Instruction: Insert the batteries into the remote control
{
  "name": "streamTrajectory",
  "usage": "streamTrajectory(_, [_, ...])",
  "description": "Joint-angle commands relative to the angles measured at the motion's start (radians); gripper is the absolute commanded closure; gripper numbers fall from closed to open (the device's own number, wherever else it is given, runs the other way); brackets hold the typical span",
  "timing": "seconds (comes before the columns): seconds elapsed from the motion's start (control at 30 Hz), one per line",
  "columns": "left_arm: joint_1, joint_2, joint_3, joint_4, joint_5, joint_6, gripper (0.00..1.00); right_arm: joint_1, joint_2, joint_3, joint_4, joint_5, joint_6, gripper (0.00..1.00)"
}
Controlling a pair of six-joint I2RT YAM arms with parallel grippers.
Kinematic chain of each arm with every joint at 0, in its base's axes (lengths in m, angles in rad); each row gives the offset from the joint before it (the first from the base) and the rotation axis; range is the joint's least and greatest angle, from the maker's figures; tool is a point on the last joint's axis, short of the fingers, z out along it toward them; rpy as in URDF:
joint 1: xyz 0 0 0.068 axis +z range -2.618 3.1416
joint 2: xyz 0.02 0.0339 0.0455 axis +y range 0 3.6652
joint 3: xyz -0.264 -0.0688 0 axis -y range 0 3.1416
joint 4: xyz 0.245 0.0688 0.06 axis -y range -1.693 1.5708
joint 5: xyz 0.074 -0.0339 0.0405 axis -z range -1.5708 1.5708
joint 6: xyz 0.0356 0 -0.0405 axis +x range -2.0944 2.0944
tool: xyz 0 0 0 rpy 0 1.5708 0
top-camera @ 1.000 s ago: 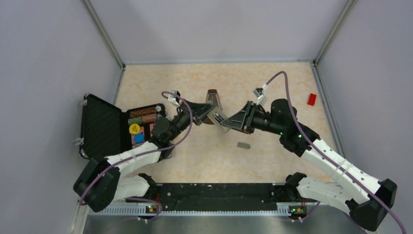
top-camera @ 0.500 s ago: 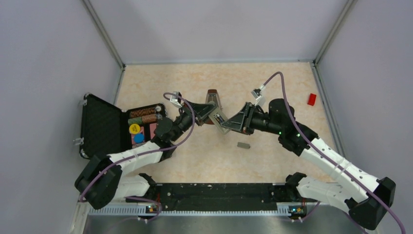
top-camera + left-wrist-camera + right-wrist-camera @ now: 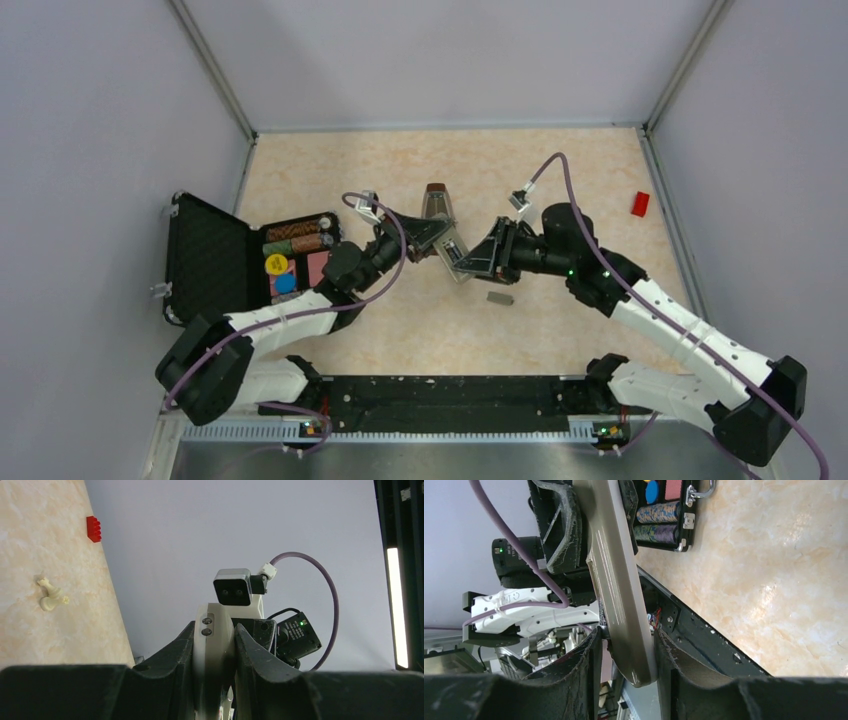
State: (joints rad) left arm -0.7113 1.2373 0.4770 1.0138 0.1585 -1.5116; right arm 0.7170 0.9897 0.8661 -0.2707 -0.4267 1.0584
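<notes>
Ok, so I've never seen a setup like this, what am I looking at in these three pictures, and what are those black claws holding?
These are two white-and-black robot arms bolted at the near edge of a beige marbled table. The overhead picture looks down from behind them. The other two come from small cameras on each wrist, so each shows its own fingers. The left gripper and right gripper both clamp one slim white and grey remote control, held up above the table. On the table sit a small flat grey rectangular piece, a red toy brick, a brown pyramid-shaped metronome, a pale chess piece and an open black case of coloured chips.
</notes>
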Motion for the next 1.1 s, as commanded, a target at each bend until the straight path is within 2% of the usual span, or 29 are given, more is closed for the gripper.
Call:
streamTrajectory(0.0, [-0.07, -0.019, 0.06, 0.13, 0.091, -0.008, 1.0, 0.007, 0.06, -0.002, -0.062, 0.054, -0.012, 0.61])
streamTrajectory(0.23, [-0.07, -0.051, 0.051, 0.068, 0.084, 0.047, 1.0, 0.007, 0.029, 0.001, -0.014, 0.035, 0.006, 0.39])
streamTrajectory(0.43, [-0.069, -0.079, 0.031, 0.026, 0.055, 0.089, 1.0, 0.007, -0.014, 0.014, 0.037, 0.0, 0.007, 0.3])
streamTrajectory(0.9, [-0.069, -0.081, 0.011, 0.011, 0.037, 0.064, 1.0, 0.007, -0.09, -0.012, 0.074, -0.066, -0.043, 0.27])
streamTrajectory(1.07, [-0.068, -0.077, 0.012, 0.021, 0.033, 0.028, 1.0, 0.007, -0.141, -0.038, 0.078, -0.082, -0.07, 0.31])
